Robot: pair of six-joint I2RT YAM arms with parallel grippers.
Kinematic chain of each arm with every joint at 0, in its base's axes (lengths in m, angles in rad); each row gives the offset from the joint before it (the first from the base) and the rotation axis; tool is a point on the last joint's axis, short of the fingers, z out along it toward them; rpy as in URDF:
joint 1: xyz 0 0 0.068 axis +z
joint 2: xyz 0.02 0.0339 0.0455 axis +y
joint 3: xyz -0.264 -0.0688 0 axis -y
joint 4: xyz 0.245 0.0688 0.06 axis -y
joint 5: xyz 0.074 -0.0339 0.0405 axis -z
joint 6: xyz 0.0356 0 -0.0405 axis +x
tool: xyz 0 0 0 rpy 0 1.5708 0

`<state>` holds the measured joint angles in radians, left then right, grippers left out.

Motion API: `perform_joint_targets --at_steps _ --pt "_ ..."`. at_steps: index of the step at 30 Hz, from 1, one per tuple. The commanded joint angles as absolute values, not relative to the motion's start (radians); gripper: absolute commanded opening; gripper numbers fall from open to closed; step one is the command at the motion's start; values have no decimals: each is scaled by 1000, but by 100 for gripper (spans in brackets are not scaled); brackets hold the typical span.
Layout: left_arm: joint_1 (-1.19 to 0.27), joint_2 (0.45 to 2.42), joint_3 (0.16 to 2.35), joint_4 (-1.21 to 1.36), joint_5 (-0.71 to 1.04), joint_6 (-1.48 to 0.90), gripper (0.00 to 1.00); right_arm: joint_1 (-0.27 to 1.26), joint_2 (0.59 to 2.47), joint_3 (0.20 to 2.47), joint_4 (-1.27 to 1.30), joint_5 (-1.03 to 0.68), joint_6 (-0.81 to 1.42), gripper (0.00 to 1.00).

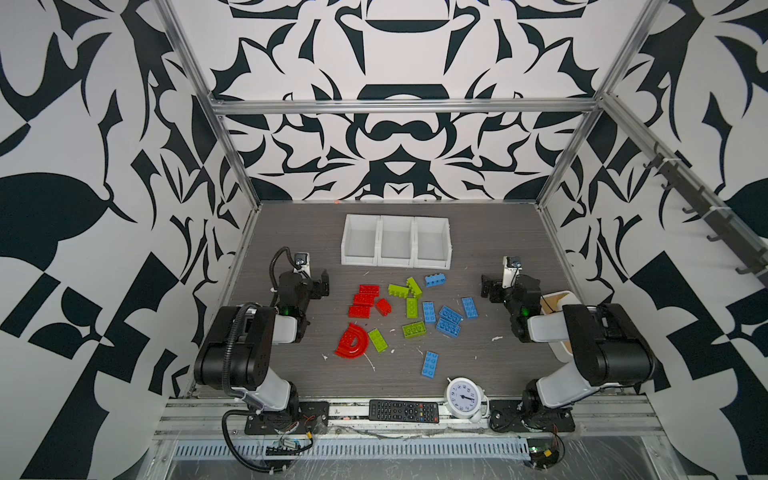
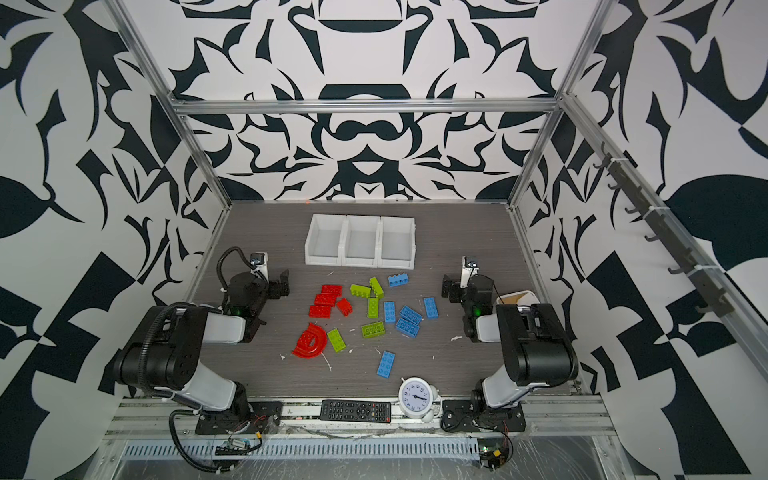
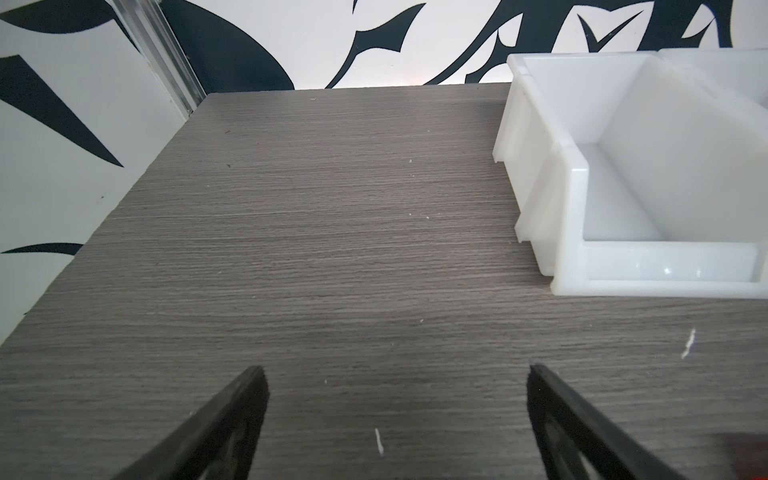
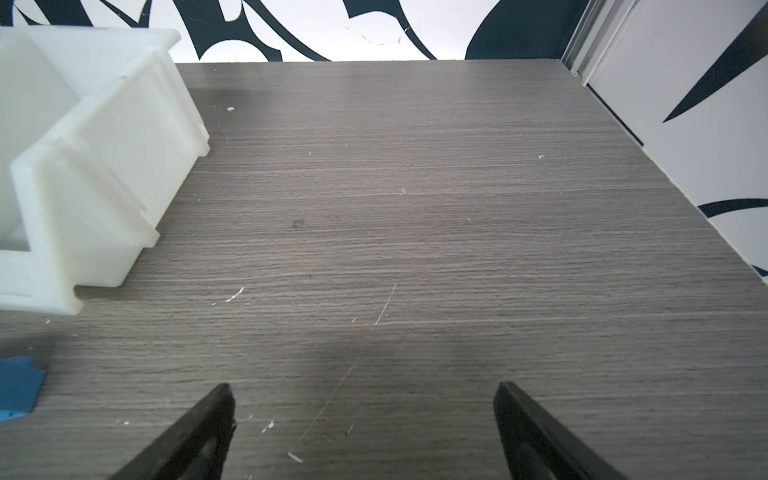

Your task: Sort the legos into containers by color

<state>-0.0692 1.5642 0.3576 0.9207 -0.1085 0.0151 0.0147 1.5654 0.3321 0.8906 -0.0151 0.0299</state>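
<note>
The legos lie loose mid-table in both top views: red bricks (image 1: 365,300) and a red arch (image 1: 352,343) on the left, lime green bricks (image 1: 410,291) in the middle, light blue ones (image 1: 449,321) on the right. Behind them stand the three white containers (image 1: 397,261) in a row, all empty. My left gripper (image 1: 322,283) hovers left of the pile, open and holding nothing; its wrist view shows bare table between the fingers (image 3: 249,399) and the leftmost container (image 3: 573,199). My right gripper (image 1: 487,286) is open and empty to the right of the pile.
A white tub with a tan inside (image 1: 559,300) sits behind the right arm at the table's right edge. A small white clock (image 1: 463,395) and a black remote (image 1: 404,411) lie at the front edge. Patterned walls close off three sides.
</note>
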Motion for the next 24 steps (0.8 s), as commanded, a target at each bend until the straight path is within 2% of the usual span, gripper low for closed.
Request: perform_joint_targets --at_steps 1,16,18,20,22,24 --pt "-63 1564 368 928 -101 8 100 19 1553 354 913 -9 26 100" --pt "-64 1565 370 927 -91 11 100 19 1545 356 905 12 35 100" --pt "-63 1562 367 929 -92 11 100 19 1522 384 837 28 38 100" --pt "-65 1540 369 925 -81 25 100 24 1476 422 739 2 22 93" --pt "-67 1447 396 791 -35 34 100 49 1401 481 571 17 10 90" --pt "-81 1334 435 648 -44 38 100 52 1321 574 339 5 92 86"
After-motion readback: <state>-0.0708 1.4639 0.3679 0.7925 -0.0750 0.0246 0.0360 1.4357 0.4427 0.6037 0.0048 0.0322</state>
